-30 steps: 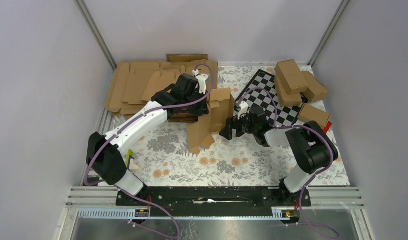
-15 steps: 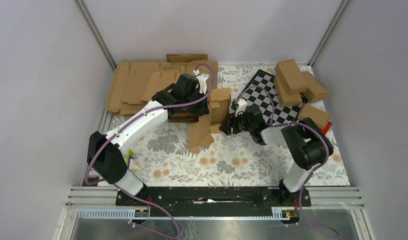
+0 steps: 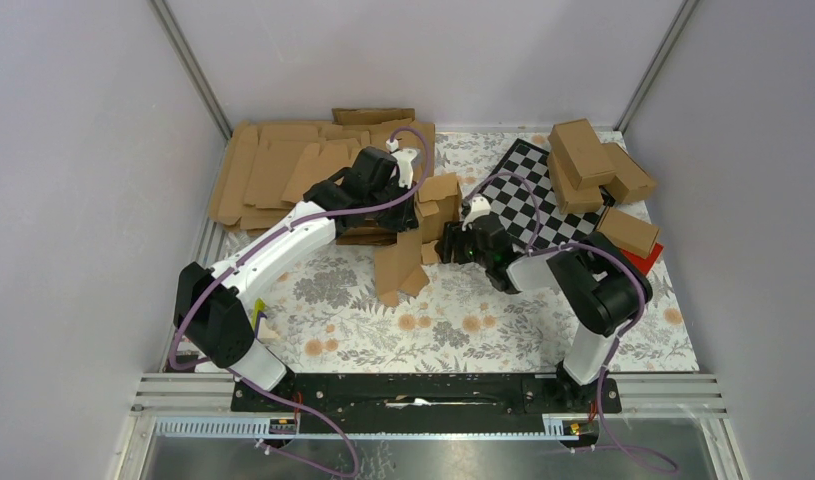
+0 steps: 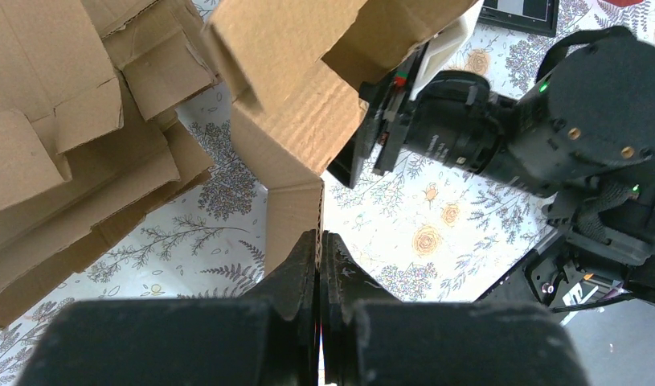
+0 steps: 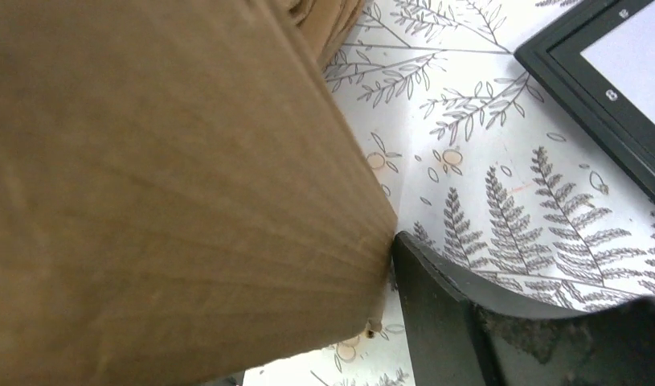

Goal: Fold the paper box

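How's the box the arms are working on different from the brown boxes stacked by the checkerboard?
The paper box is half formed, flaps loose and open; the stacked boxes are closed oblong cartons. The paper box is pinched by the left gripper mid-table; the stacked boxes sit untouched at the far right. Both are plain brown cardboard.

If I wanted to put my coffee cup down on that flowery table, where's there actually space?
The widest bare cloth lies at the near middle, bordered by the left arm, the right arm and the paper box. A smaller patch sits near-right, beside the right arm's base. Crowded: flat blanks far left, folded cartons and checkerboard far right.
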Tool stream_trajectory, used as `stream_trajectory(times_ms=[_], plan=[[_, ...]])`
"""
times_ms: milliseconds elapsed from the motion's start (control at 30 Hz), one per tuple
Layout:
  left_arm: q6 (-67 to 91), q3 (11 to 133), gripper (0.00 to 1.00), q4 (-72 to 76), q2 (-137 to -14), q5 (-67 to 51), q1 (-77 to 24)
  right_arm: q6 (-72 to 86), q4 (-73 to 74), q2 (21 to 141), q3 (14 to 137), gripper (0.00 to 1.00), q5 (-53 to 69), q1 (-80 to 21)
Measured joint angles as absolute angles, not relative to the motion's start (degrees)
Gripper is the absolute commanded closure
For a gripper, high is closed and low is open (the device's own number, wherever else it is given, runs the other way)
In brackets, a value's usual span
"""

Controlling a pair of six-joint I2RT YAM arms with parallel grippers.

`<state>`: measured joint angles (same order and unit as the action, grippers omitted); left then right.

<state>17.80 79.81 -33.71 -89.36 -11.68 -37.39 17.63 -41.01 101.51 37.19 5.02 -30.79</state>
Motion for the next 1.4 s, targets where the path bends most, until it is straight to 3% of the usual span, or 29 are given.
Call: stream_trajectory(times_ms=[167, 433, 667, 867, 1400], plan=[[17.8, 79.8, 1.00, -33.9, -89.4, -11.7, -37.4, 16.7, -39.3, 103.3, 40.0, 0.22, -4.8, -35.0], [17.8, 79.8, 1.00, -33.9, -89.4, -11.8, -37.4, 17.3, -36.1, 104.4, 41.8, 0.18, -18.3, -37.6], [17.8, 79.8, 1.00, -33.8, -89.4, -11.8, -37.4, 18.8, -29.8, 106.7, 46.4, 0.09, -28.1, -39.8], [17.8, 79.7, 1.00, -33.8, -89.4, -11.8, -37.4, 20.6, -29.7, 106.2, 45.1, 0.01, -30.2, -40.1], [18.0, 78.7, 1.00, -33.7, -88.3, -11.8, -37.4, 25.6, -21.0, 101.7, 46.6, 0.00, -26.2, -40.1]])
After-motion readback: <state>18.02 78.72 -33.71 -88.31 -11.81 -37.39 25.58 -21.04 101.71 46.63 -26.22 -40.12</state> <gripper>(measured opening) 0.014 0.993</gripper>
